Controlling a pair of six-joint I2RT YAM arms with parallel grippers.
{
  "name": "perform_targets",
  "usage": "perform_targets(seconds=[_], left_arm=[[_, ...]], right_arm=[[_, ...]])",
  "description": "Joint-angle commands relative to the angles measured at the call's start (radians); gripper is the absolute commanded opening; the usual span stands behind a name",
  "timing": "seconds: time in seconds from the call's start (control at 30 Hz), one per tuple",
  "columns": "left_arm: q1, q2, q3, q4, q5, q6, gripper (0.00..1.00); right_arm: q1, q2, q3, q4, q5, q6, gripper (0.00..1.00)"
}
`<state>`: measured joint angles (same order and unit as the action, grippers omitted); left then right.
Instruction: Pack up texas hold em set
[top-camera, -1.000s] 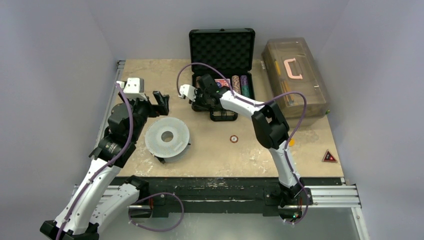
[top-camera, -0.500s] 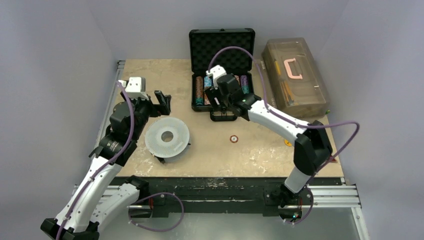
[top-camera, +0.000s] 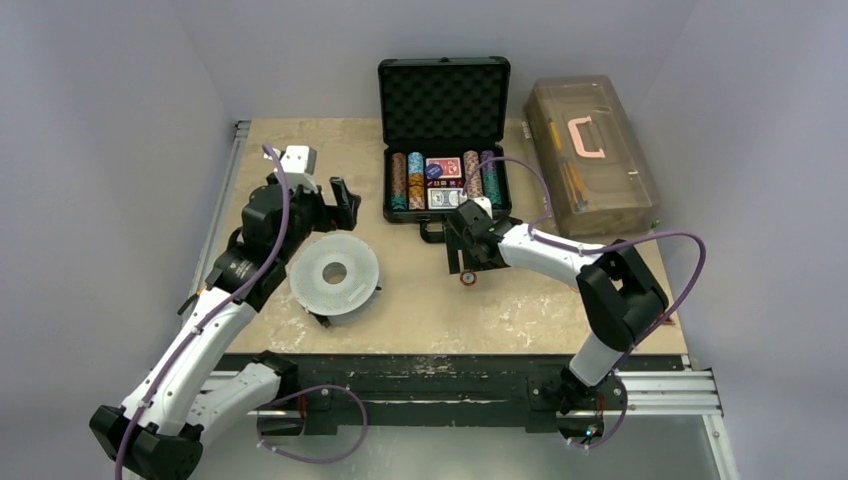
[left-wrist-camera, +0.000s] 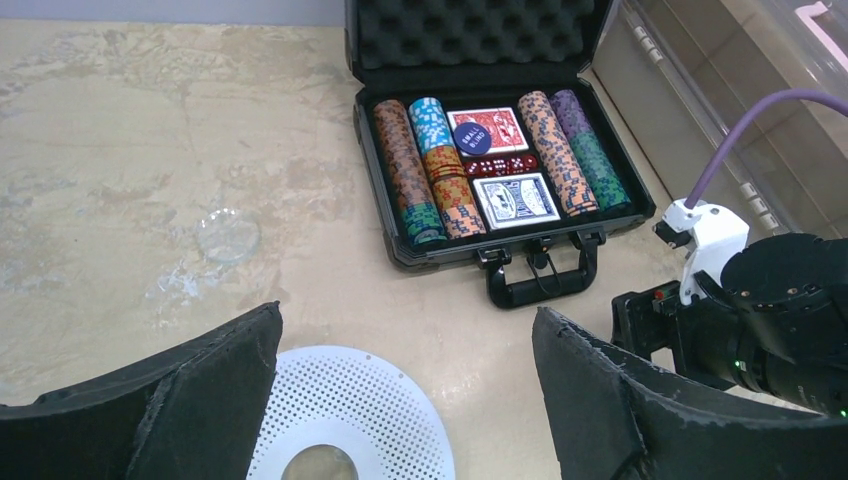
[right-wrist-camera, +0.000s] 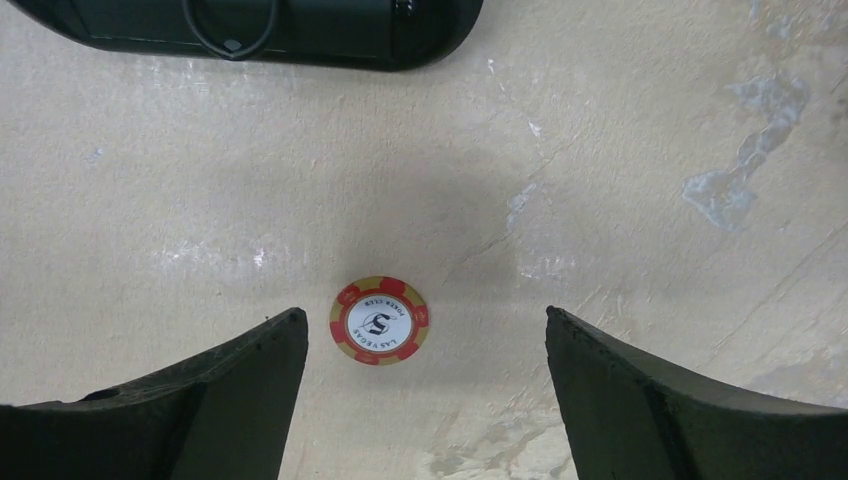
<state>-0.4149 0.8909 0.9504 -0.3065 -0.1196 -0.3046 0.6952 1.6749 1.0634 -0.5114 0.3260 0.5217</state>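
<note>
The texas hold em set is a black briefcase (top-camera: 444, 100) standing open at the back centre, foam lid upright. In the left wrist view its tray (left-wrist-camera: 450, 255) holds rows of coloured chips (left-wrist-camera: 405, 170), a red deck (left-wrist-camera: 487, 130), a blue-backed deck (left-wrist-camera: 515, 200) and a blue button (left-wrist-camera: 464, 138). One red-and-gold chip (top-camera: 467, 277) lies loose on the table in front of the handle (left-wrist-camera: 540, 288). My right gripper (top-camera: 465, 262) hovers open over that chip (right-wrist-camera: 379, 320), which sits left of centre between the fingers (right-wrist-camera: 422, 330). Left of the case, my left gripper (top-camera: 345, 200) is open and empty (left-wrist-camera: 407, 320).
A white perforated disc (top-camera: 334, 272) with a centre hole lies under the left gripper (left-wrist-camera: 350, 410). A translucent brown toolbox (top-camera: 590, 150) stands right of the case. A red triangle (top-camera: 657, 313) lies near the right table edge. A small clear round piece (left-wrist-camera: 228, 235) rests left of the case.
The right gripper has pulled back out of the case towards the front, opened wide, and now hangs over the loose chip. The left arm has shifted slightly right and away.
</note>
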Motion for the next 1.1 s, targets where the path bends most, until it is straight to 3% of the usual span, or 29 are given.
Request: perform_targets(seconds=[0.0,0.13,0.3,0.7,1.07], left_arm=[[-0.014,0.007,0.052,0.003,0.026,-0.008,0.92],[-0.024,0.018,0.06,-0.007,0.024,0.001,0.92],[-0.027,0.034,0.069,-0.012,0.033,-0.001,0.92],[-0.027,0.047,0.071,-0.014,0.041,-0.002,0.92],[-0.027,0.054,0.071,-0.016,0.043,-0.005,0.92]], right_arm=[[0.0,-0.017,-0.013,0.045,-0.018,0.069,0.84],[0.0,0.005,-0.042,0.06,-0.05,0.097,0.76],[0.001,0.024,-0.056,0.067,-0.039,0.107,0.57],[0.013,0.043,-0.068,0.093,-0.07,0.096,0.57],[0.044,-0.049,-0.103,0.151,-0.078,0.065,0.58]])
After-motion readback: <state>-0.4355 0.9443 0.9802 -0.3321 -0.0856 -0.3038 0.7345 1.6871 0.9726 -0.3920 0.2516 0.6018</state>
